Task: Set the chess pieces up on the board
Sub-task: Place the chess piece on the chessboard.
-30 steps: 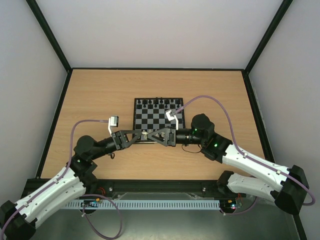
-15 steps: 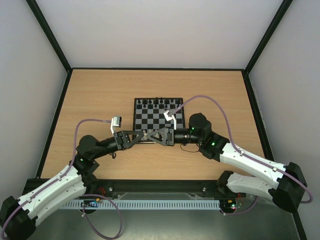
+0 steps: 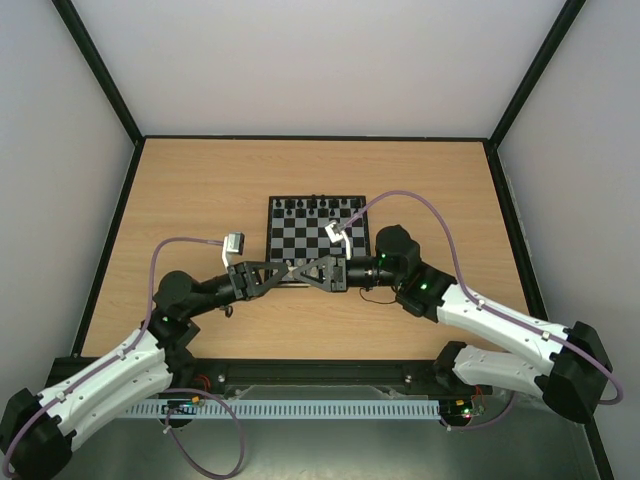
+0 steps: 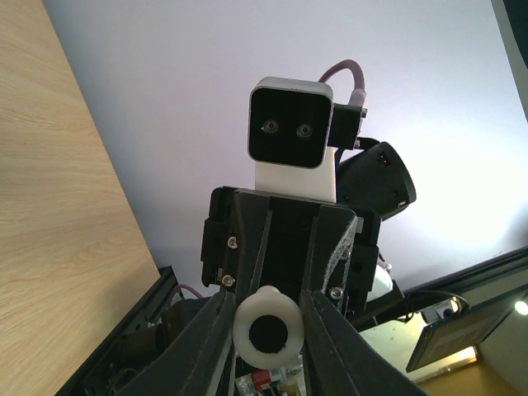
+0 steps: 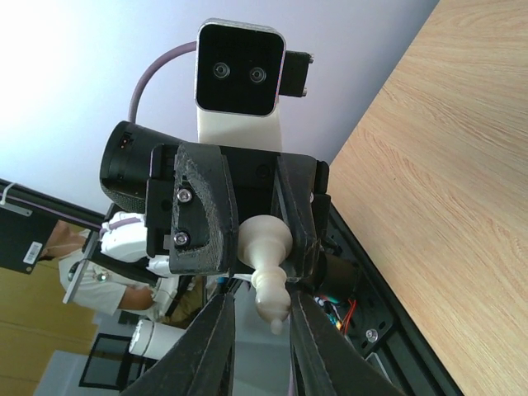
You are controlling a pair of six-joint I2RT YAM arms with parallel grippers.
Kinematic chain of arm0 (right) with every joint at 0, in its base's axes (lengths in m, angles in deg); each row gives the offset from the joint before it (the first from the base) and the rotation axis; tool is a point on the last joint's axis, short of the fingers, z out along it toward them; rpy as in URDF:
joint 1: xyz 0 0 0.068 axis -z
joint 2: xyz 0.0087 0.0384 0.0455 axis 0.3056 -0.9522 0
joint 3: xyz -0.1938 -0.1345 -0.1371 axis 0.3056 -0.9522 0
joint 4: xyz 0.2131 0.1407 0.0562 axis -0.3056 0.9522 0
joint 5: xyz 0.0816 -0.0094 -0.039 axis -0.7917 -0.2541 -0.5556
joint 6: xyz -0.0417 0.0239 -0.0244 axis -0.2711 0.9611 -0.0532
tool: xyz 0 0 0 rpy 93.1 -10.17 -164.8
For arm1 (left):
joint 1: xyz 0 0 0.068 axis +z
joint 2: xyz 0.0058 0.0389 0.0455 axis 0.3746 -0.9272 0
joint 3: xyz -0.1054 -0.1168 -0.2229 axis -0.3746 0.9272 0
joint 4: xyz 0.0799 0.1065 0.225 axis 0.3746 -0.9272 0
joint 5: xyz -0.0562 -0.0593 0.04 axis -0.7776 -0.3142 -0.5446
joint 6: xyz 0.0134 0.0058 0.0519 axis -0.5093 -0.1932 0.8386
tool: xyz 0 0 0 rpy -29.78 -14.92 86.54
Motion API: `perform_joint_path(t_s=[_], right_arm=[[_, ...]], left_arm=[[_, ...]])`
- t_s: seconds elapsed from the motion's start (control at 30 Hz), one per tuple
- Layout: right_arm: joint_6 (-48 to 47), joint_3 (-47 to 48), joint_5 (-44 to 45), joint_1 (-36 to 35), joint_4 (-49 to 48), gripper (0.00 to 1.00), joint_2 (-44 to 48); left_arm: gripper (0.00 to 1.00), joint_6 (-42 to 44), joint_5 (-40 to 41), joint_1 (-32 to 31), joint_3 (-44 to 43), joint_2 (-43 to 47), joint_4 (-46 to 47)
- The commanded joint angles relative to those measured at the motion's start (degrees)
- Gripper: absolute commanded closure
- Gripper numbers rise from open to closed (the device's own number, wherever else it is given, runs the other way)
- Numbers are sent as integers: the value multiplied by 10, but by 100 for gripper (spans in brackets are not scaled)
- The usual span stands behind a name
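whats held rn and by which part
White chess piece, gripped at its base by the left gripper; right gripper is around its head, grip unclear.

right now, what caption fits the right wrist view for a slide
Left pincer grips a cream chess piece by its base; right pincer flanks its head.

This was a robotics lab test cell. Plain white panels [image 3: 320, 60] in a black frame [image 3: 100, 68] closed in the wooden desk [image 3: 200, 200] on three sides. At the desk's near edge, beside a slotted cable duct [image 3: 320, 409], stood a left arm [image 3: 120, 375] and a right arm [image 3: 500, 322]. Each trailed a purple cable [image 3: 408, 193] and carried a wrist camera [image 3: 231, 241].
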Motion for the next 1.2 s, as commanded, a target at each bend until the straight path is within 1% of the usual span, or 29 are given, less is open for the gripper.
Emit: perform_joint_path(t_s=[0.0,0.23,0.4,0.47,0.5,0.53,0.6,0.67,0.7,0.8,0.93,1.03,1.1,1.17], right_arm=[[-3,16,-15,1,-24,81,-3],[-6,22,-18,1,-18,89,-9],[-19,32,-9,1,11,91,-9],[-29,40,-3,1,32,91,-8],[-33,43,1,1,43,91,-8],[-41,50,6,2,61,91,-7],[-54,62,18,2,98,92,-5],[-68,73,30,2,138,92,-4],[-75,77,35,2,156,93,-3],[-97,92,63,2,229,93,0],[-125,109,113,2,313,93,-4],[-149,131,163,2,383,93,-21],[-164,151,202,2,434,93,-40],[-185,169,243,2,476,93,-64]], left_arm=[[76,-1,-8,3,8,-2,32],[74,-1,-13,3,10,-10,36],[70,6,-16,3,8,-10,23],[64,15,-16,3,5,-9,4],[58,19,-14,3,3,-6,-6],[50,25,-10,3,1,-2,-19],[34,44,1,4,-9,9,-60],[24,67,12,8,-23,22,-106],[21,79,17,11,-32,28,-128],[16,110,23,31,-57,42,-191],[12,151,32,57,-100,58,-266],[11,192,51,66,-140,52,-337],[11,221,75,68,-166,41,-400],[11,247,102,67,-184,34,-442]])
